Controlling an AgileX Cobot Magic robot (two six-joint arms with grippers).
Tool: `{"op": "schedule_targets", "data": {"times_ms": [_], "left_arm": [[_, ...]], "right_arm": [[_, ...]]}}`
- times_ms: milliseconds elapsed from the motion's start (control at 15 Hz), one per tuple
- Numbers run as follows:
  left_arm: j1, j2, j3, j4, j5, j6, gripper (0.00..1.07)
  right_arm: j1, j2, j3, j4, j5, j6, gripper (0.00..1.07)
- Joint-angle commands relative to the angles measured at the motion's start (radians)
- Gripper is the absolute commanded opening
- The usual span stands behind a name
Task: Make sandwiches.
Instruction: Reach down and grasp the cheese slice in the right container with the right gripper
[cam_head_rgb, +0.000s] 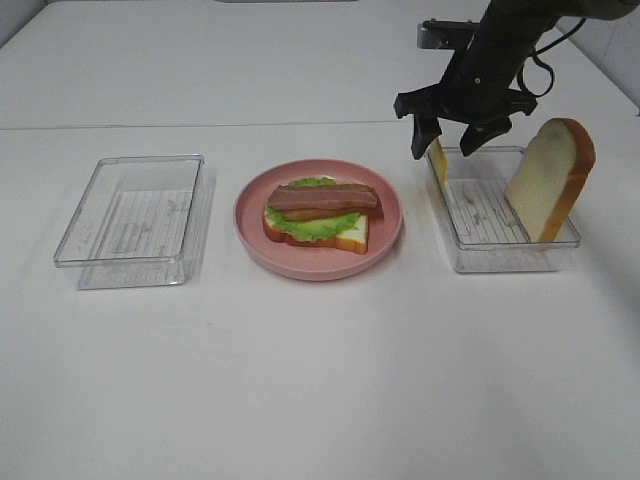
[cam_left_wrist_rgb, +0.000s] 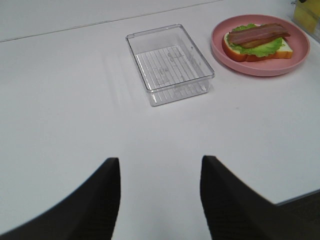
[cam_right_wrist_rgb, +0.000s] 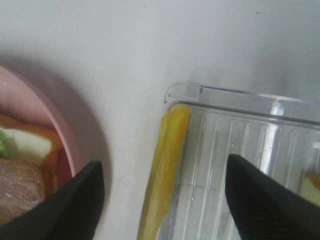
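Right pincer (cam_head_rgb: 445, 150), upper right, open wide, empty, straddling cheese slice (cam_head_rgb: 437, 163) stood on edge against tray (cam_head_rgb: 500, 262) wall, so an easy pinch. Left pincer (cam_left_wrist_rgb: 160, 197) open, idle, holding nothing.

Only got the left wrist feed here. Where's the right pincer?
Observer: The right pincer hangs open above the right tray, at the end nearest the pink plate.
Operator: What's in that tray?
Observer: A yellow cheese slice stands on edge against the plate-side wall, between the pincer's fingers and untouched.
Operator: Anything else?
Observer: A bread slice leans upright at the tray's opposite end.
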Motion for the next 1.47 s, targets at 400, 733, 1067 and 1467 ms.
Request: {"op": "schedule_targets", "data": {"times_ms": [400,733,1067,1467], "left_arm": [[0.000,-0.025,0.001,0.004,-0.011,-0.003,0.49],[0.000,-0.025,0.001,0.004,-0.011,-0.003,0.49],[0.000,-0.025,0.001,0.004,-0.011,-0.003,0.49],[0.000,-0.025,0.001,0.005,-0.011,-0.003,0.49]], "right_arm": [[-0.003,0.034,-0.005,-0.023,-0.004,0.024,0.25],[-0.003,0.018,-0.007,-0.023,0.006,0.023,0.08],[-0.003,0.018,-0.007,-0.023,0.010,0.022,0.13],[-0.003,0.018,-0.007,-0.019,0.021,0.022,0.40]]}}
